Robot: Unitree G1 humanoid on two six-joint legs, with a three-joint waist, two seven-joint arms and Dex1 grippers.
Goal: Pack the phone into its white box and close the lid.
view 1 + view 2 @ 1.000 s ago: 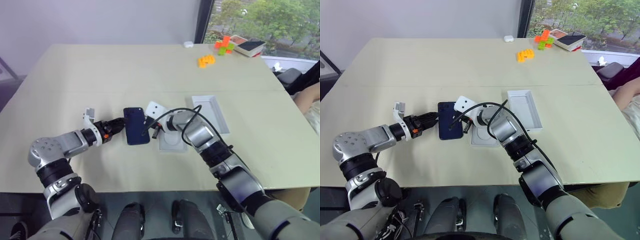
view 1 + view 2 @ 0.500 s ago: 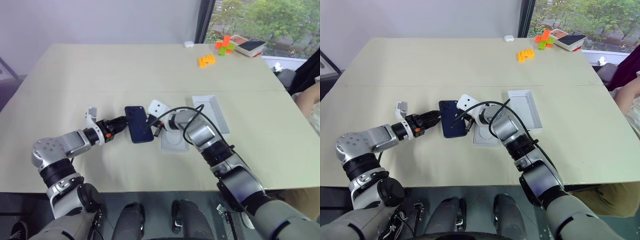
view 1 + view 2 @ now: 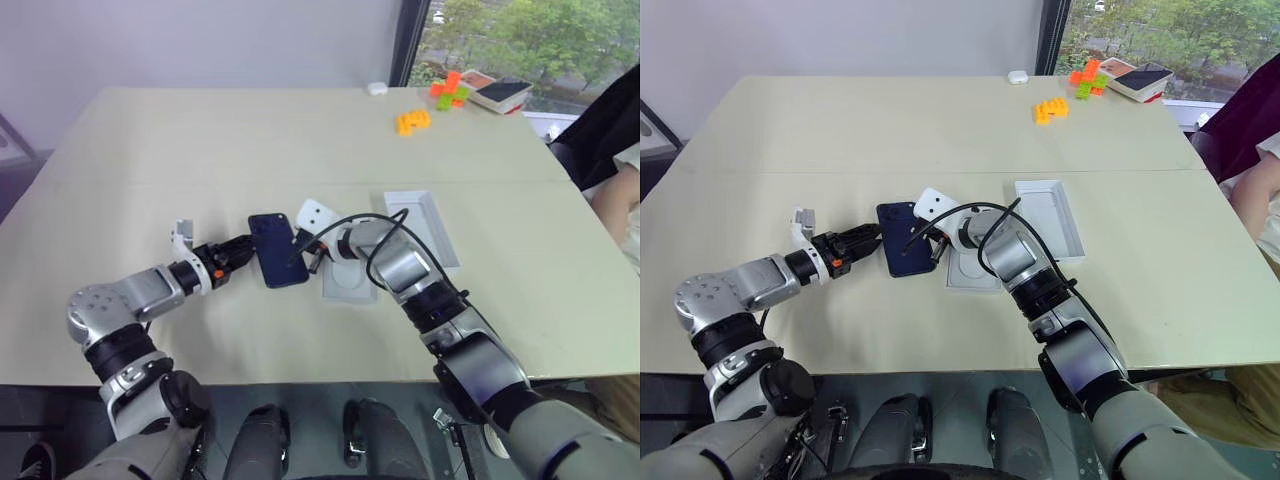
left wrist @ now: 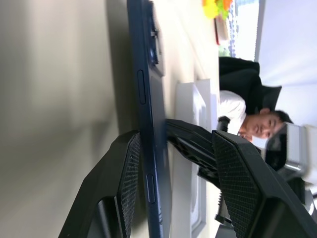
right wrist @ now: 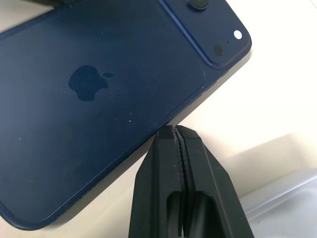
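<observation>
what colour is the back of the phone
Dark navy blue, glossy; the phone shows best in the right wrist view.

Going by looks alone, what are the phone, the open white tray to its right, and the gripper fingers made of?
The phone: dark navy back, probably glass; smooth, with a soft sheen, specks and an inlaid logo. The white tray: likely matte cardboard; thin upright walls, no shine, though plastic cannot be ruled out. Left gripper fingers: black, apparently rubber or plastic, with fine cross-hatched pads. Right gripper fingers: same black material, ridged where they meet.
</observation>
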